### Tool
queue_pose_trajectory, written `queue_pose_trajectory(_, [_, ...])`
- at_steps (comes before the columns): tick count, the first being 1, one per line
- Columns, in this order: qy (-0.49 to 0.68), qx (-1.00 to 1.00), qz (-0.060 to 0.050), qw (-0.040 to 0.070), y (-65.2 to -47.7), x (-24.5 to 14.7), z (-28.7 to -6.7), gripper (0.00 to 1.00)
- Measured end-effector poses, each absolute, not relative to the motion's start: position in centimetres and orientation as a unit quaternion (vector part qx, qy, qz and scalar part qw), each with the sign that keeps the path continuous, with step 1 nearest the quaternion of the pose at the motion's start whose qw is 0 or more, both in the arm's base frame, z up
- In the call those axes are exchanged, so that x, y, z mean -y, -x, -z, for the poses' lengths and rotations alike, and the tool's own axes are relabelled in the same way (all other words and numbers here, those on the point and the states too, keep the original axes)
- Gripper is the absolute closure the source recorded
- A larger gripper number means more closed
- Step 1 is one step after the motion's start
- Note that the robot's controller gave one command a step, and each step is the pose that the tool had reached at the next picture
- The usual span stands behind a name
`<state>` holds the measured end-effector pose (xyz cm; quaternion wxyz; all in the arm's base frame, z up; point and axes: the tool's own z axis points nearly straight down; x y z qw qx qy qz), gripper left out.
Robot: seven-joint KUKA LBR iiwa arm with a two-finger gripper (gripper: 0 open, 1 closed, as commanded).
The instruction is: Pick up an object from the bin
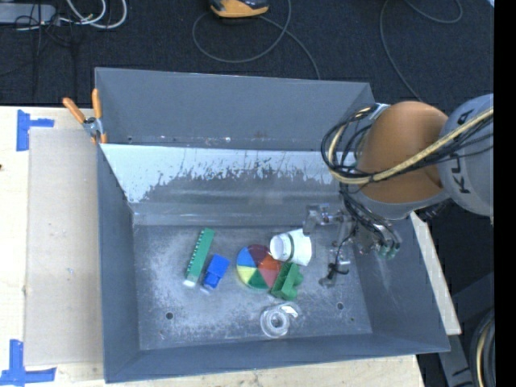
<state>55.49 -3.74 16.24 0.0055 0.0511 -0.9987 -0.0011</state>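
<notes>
Six small things lay on floor of grey bin (pixel 242 135): long green bar (pixel 198 256), blue block (pixel 214 271), multicoloured ball (pixel 255 267), white cup (pixel 292 247), green block (pixel 286 282), and clear ring (pixel 276 322) near front wall. Gripper (pixel 334 266) hung low at right of bin, just beside white cup and green block. Whether gripper was open or closed, we could not tell. We judged task at early stage: gripper down in bin, nothing lifted, every thing on floor. Left to do: closing on one thing, raising it clear of bin.
</notes>
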Motion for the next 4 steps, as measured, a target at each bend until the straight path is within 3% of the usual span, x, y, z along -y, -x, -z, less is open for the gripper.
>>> queue_pose_trajectory(1, [-0.078,0.997,0.0,-0.002,-58.6,1.4,-9.6,0.0])
queue_pose_trajectory(2, [-0.099,0.995,0.001,0.007,-57.3,-1.3,-8.5,0.0])
queue_pose_trajectory(3, [-0.049,0.999,0.001,0.002,-56.3,-1.9,-8.2,0.0])
queue_pose_trajectory(4, [-0.055,0.998,0.0,0.005,-55.6,-3.9,-7.3,0.0])
